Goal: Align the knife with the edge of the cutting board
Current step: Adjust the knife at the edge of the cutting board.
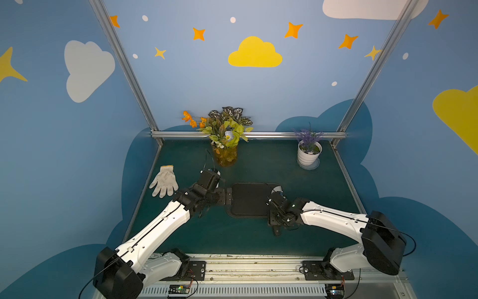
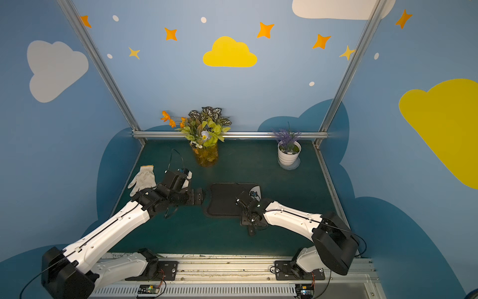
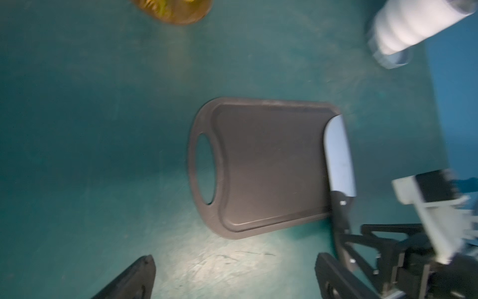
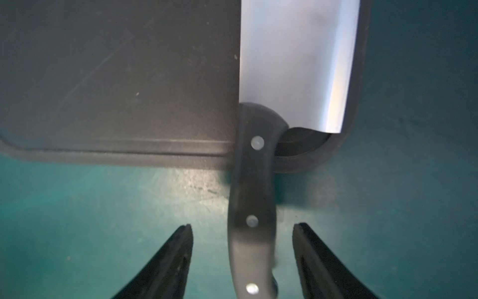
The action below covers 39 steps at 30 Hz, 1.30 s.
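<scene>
We see a dark green worktop [image 1: 245,238] with a black cutting board [image 1: 249,199] lying flat near its middle, an arm on either side of it. The knife [image 4: 292,67] rests with its broad silver blade flat on the board, running roughly along the short end opposite the handle slot; a narrow strip of the board's rim shows beside the blade. Its slim black handle sticks out past the board's long edge, over the bare worktop on the side nearer the arm bases.

The right claw [image 4: 242,225] sits astride that handle. Its two fingers stand part-way apart, one on each side, and we see a gap of green between each finger and the handle – nothing is gripped.

The left claw [image 3: 234,257] is spread wide and holds nothing. Its fingertips point toward the slot end of the board, with bare worktop between them and the board.

Off to the left arm's side lies a white glove [image 1: 164,181]. At the back stand a vase of flowers [image 1: 225,155] and – toward the far right corner – a white pot [image 1: 309,155] with a purple plant.
</scene>
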Available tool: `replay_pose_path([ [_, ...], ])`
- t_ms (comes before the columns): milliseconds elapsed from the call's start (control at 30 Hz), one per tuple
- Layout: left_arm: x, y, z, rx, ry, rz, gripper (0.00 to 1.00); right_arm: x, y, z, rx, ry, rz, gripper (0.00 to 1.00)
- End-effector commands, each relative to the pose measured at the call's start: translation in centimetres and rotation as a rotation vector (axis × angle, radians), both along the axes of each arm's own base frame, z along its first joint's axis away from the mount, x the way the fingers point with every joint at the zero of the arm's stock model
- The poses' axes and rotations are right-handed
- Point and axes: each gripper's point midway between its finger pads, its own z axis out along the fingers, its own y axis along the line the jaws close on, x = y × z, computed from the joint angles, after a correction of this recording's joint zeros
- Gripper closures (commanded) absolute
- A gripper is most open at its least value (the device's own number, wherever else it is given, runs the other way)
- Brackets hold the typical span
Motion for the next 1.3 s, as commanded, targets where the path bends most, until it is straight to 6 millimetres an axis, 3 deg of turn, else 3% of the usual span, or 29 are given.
replay_pose_path([
  [0, 0.0, 0.6, 0.0, 0.001, -0.016, -0.015, 0.00, 0.6, -0.3, -0.2, -0.057, -0.028, -0.042, 0.47],
  [100, 0.1, 0.8, 0.5, -0.006, -0.036, -0.006, 0.00, 0.6, -0.3, -0.8, -0.084, -0.031, -0.051, 0.55],
  [567, 0.5, 1.7, 0.5, -0.037, -0.025, 0.030, 0.00, 0.1, -0.8, -2.8, -0.115, -0.020, -0.055, 0.66],
  [1267, 1.0, 2.3, 0.2, -0.044, -0.015, 0.054, 0.00, -0.6, -0.7, -2.4, -0.109, -0.004, -0.005, 0.67],
])
